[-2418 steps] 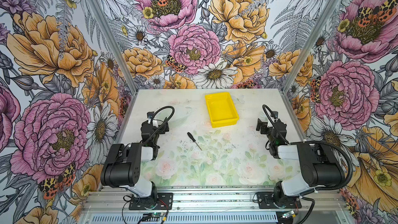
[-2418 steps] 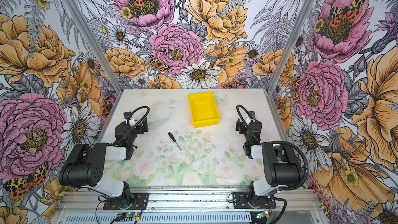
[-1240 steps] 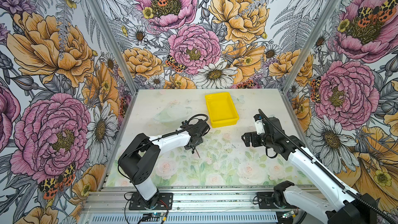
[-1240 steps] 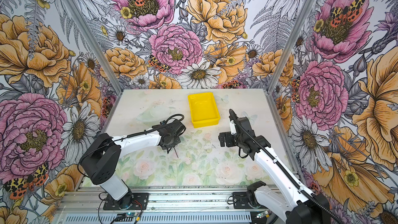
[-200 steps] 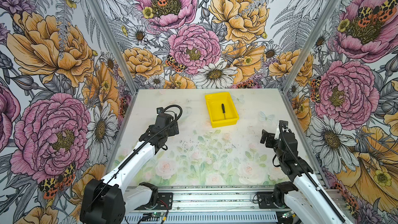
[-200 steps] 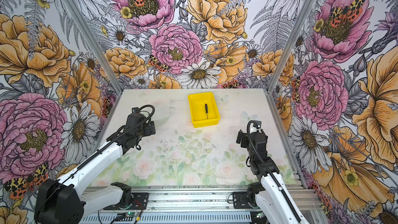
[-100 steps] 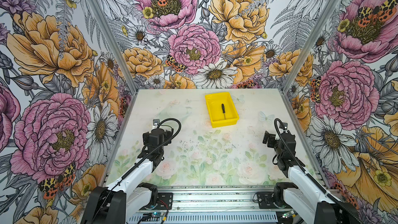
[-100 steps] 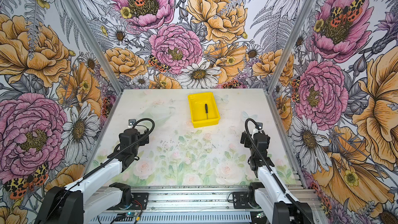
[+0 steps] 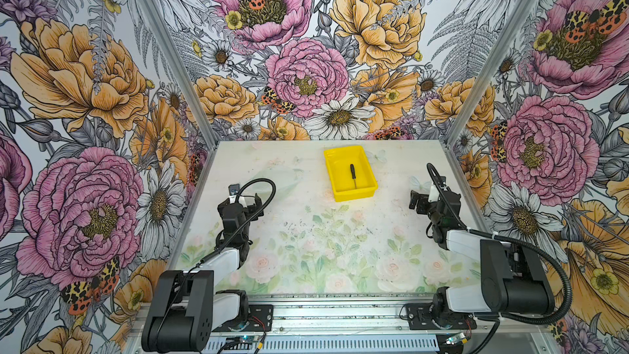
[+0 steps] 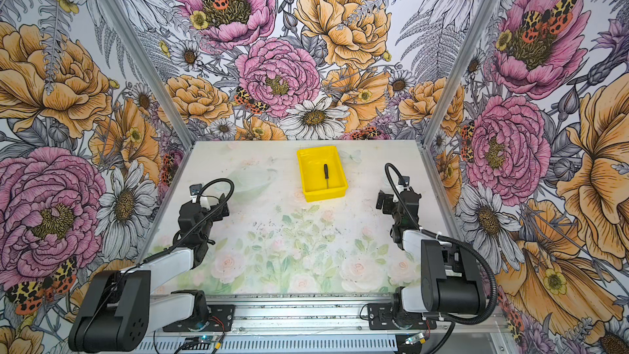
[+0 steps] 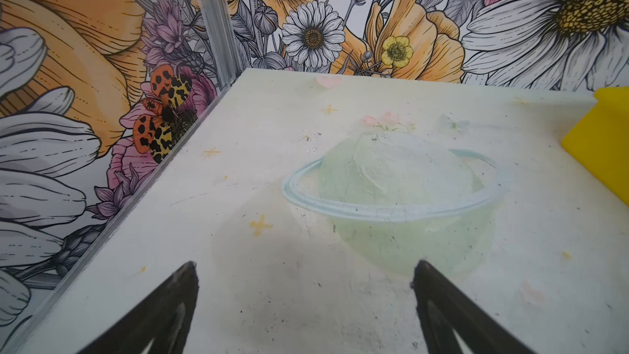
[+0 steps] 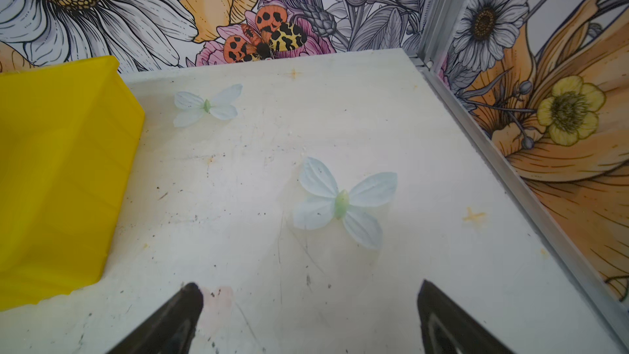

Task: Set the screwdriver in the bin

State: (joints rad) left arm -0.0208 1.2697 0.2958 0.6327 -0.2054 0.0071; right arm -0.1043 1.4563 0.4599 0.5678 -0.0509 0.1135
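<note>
Both top views show the screwdriver [image 9: 353, 175] lying flat inside the yellow bin [image 9: 355, 194], with its handle toward the back wall. Nothing else is in the bin. Since a second ago both arms have brought their elbows forward, their grippers still away from the bin. The left gripper [image 11: 304, 269] and the right gripper [image 12: 308, 289] are spread wide and hold nothing. I judge the task is finished.
</note>
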